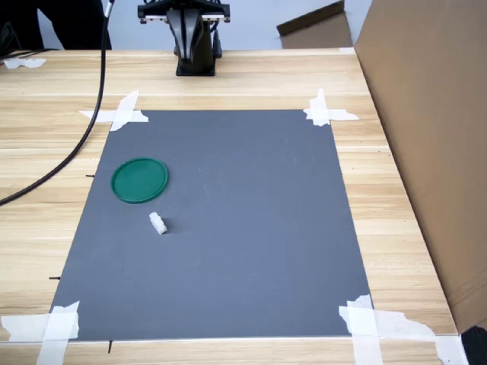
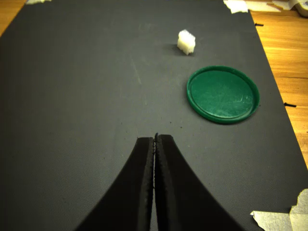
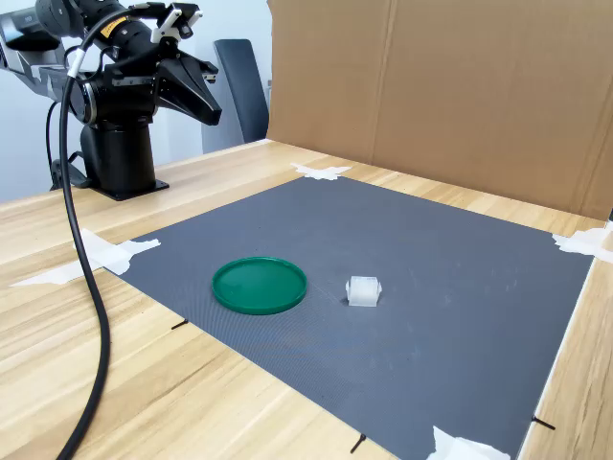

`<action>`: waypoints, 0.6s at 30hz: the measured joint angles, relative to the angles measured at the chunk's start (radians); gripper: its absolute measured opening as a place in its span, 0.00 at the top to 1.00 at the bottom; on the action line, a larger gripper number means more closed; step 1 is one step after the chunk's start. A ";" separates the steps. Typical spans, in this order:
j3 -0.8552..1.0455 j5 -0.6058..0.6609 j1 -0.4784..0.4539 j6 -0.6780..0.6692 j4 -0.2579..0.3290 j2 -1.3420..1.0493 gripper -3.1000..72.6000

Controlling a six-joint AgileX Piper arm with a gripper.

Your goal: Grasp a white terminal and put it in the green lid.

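While a brown cardboard wall (image 3: 460, 96) stands along the wooden table's (image 1: 396, 228) edge, a dark grey mat (image 1: 243, 228) lies taped at its corners with white tape strips (image 1: 122, 114). On the mat rests the green lid (image 1: 140, 180), empty, with the white terminal (image 1: 158, 223) just beside it and apart from its rim. Above the mat's far end in the first exterior view, the gripper (image 2: 154, 140) hangs with its jaws pressed together, holding nothing.

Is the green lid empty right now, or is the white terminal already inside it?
Empty. The green lid holds nothing; the white terminal lies apart from it on the grey mat in both exterior views.
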 joint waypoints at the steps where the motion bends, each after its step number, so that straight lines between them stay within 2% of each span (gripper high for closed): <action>1: 0.000 0.000 0.000 -0.004 0.000 0.004 0.99; 9: -0.083 0.008 0.000 -0.049 0.000 0.127 0.99; 13: -0.216 0.009 0.000 -0.153 0.004 0.270 0.99; 15: -0.276 0.043 0.000 -0.164 0.031 0.300 0.99; 16: -0.332 0.120 0.000 -0.170 0.046 0.332 0.99; 18: -0.362 0.176 0.000 -0.176 0.050 0.356 0.99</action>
